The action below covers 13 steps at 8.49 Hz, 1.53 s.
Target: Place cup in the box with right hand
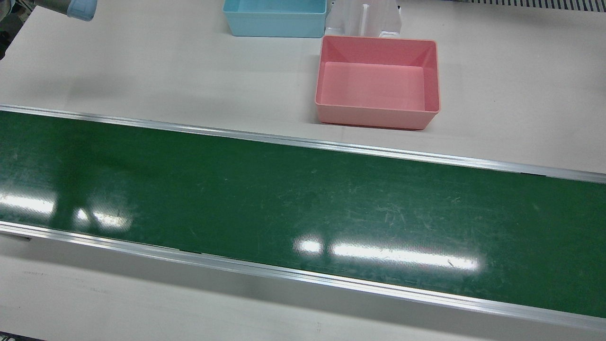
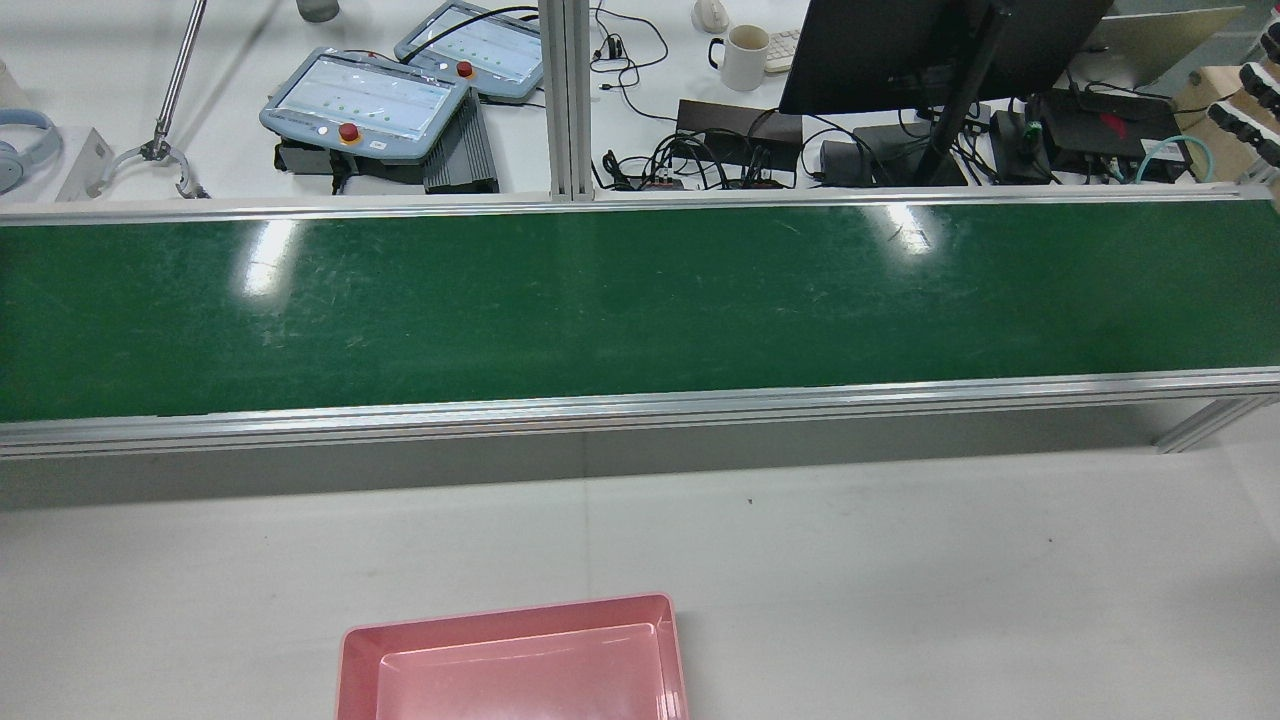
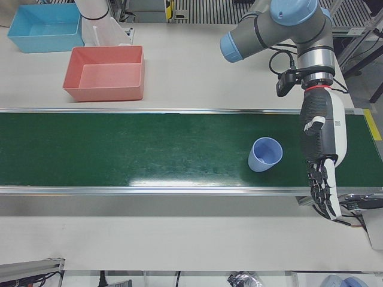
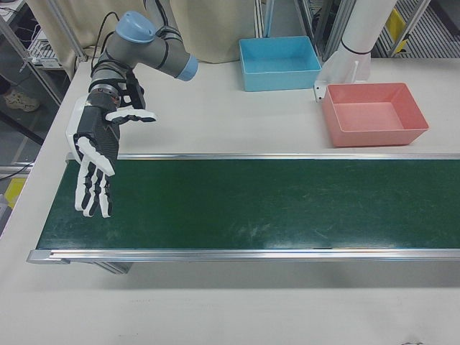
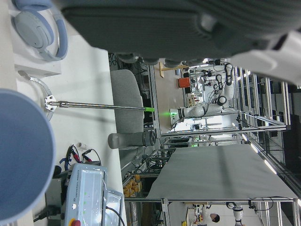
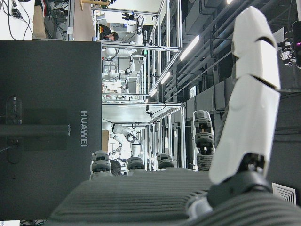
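A pale blue cup (image 3: 266, 154) stands upright on the green belt (image 3: 149, 149), seen only in the left-front view and as a blurred rim (image 5: 23, 155) in the left hand view. My left hand (image 3: 322, 170) hangs just right of the cup there, open, fingers pointing down past the belt's near rail, apart from the cup. My right hand (image 4: 95, 169) is open over the belt's other end, fingers straight and holding nothing; its fingertips (image 2: 1258, 85) show at the rear view's right edge. The pink box (image 1: 377, 81) sits empty on the white table behind the belt.
A blue box (image 1: 275, 17) stands beside the pink one, with a white pedestal (image 1: 364, 18) between them. Aluminium rails (image 1: 303, 139) edge the belt. Beyond the belt in the rear view lie teach pendants (image 2: 365, 100), a monitor (image 2: 900, 45) and cables.
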Tool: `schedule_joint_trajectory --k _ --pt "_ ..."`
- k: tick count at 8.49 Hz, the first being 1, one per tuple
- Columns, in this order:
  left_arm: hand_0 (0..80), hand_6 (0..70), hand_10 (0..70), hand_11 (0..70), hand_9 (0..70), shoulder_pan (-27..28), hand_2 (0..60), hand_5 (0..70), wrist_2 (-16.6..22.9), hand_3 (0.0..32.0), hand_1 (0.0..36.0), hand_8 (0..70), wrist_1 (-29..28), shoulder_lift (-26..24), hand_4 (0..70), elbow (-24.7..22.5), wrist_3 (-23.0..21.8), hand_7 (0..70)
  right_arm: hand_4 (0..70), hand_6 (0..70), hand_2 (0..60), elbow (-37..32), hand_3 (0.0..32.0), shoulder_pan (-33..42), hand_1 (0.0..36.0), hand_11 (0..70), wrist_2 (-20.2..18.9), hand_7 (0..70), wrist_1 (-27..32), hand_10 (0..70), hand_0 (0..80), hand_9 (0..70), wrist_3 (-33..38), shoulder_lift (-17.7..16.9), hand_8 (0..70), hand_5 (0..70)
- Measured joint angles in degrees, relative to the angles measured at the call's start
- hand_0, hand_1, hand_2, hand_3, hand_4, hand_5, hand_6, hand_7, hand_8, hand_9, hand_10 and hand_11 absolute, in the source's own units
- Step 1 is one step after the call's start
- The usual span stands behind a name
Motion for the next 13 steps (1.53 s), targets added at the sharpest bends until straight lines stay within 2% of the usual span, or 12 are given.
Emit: schedule_joint_trajectory --k 5,10,13 --pt "0.0 0.0 0.0 0.0 0.0 0.0 0.0 0.0 0.0 0.0 0.0 0.0 0.01 0.0 0.0 0.02 -0.01 0.0 4.9 1.0 12.6 0.01 15.6 0.06 21.1 8.3 0.0 7.5 0.03 4.4 52.2 1.7 0.0 0.0 3.2 6.5" --pt "0.0 0.0 0.0 0.0 0.0 0.0 0.0 0.0 0.0 0.0 0.0 0.0 0.03 0.0 0.0 -0.02 -0.02 0.0 7.2 1.3 12.6 0.0 14.6 0.0 21.1 8.7 0.0 8.7 0.03 4.7 52.2 2.4 0.0 0.0 3.5 6.4" --pt "0.0 0.0 0.0 0.0 0.0 0.0 0.0 0.0 0.0 0.0 0.0 0.0 -0.04 0.0 0.0 -0.04 0.0 0.0 4.5 0.9 11.2 0.07 16.2 0.06 20.5 7.7 0.0 7.2 0.03 4.1 51.8 1.7 0.0 0.0 3.3 6.3"
